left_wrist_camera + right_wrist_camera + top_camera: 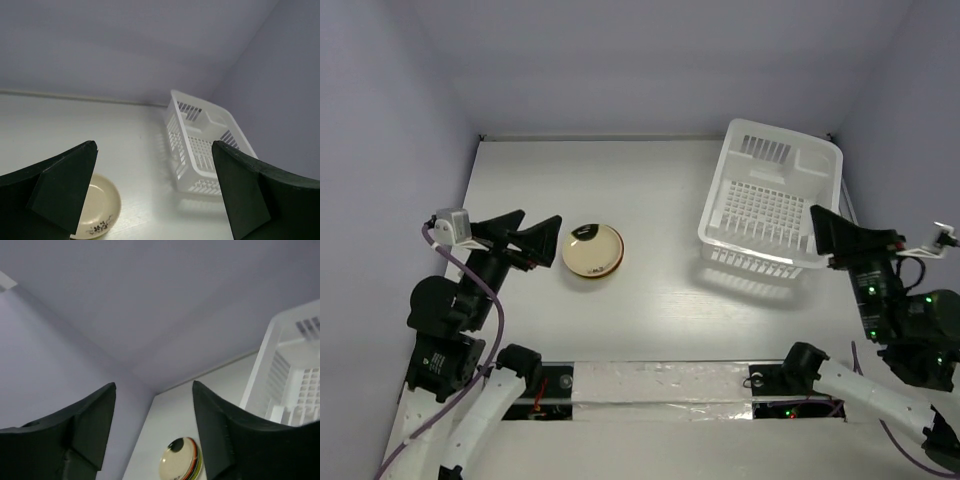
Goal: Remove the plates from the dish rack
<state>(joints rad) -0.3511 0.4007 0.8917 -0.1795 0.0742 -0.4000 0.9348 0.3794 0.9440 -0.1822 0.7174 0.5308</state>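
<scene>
A stack of small plates (593,250) with a cream one on top lies on the white table left of centre; it also shows in the left wrist view (98,207) and the right wrist view (181,460), where orange and green rims show beneath. The white dish rack (770,200) stands at the back right, and I see no plates in it; it shows in the left wrist view (205,145) and the right wrist view (287,385). My left gripper (528,238) is open and empty just left of the stack. My right gripper (830,232) is open and empty at the rack's right side.
Lavender walls close the table at the back and both sides. A taped strip (660,385) runs along the near edge between the arm bases. A purple cable (495,335) hangs along the left arm.
</scene>
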